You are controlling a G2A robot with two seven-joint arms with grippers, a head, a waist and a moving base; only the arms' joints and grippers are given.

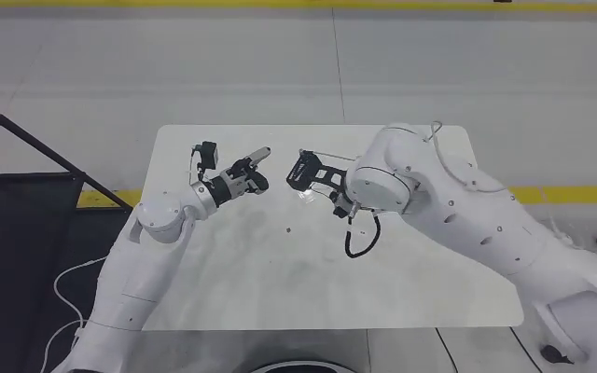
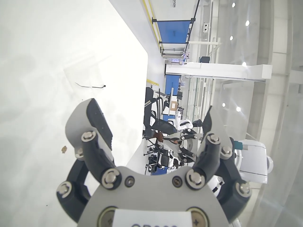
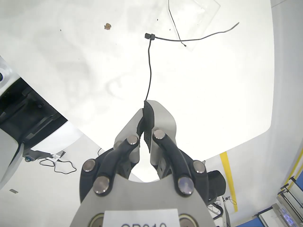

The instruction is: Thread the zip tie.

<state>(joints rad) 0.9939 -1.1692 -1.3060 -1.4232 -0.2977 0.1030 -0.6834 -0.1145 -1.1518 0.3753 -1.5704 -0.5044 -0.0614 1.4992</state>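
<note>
Here's the thin black plastic zip tie: slim, matt, dull all along its strap. The right gripper shows pale grey fingers with a smooth satin look, matt black links and shiny round metal screw heads. Its dark pads look ribbed and rubbery. Same on the left gripper: grey plate, bright screws, grainy black pad faces. The white table top is smooth with a soft sheen, faintly smudged. On it lies a clear plastic sheet, glossy at the edges.
</note>
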